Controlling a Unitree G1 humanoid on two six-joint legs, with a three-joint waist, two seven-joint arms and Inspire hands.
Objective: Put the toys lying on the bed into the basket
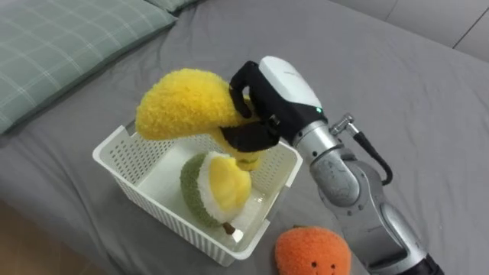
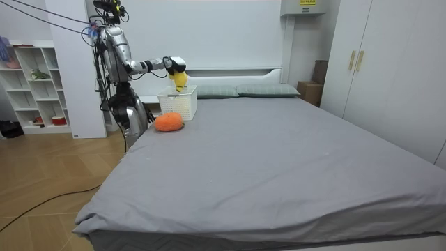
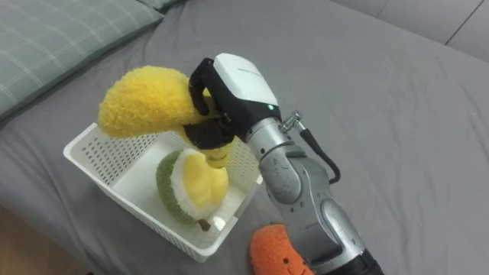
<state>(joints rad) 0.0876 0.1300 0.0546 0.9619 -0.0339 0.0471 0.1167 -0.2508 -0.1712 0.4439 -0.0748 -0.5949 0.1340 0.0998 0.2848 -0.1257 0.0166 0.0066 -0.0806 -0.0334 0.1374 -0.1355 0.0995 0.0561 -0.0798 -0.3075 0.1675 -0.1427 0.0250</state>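
Toy banana (image 1: 182,105), clutched in the right hand (image 1: 269,105), hangs over the white basket (image 1: 150,200).

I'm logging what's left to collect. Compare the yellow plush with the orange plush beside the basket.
The yellow plush is long and curved; the orange plush is round. The yellow one is held above the white basket in the right hand; the orange one lies on the bed outside the basket. Both are fuzzy soft toys.
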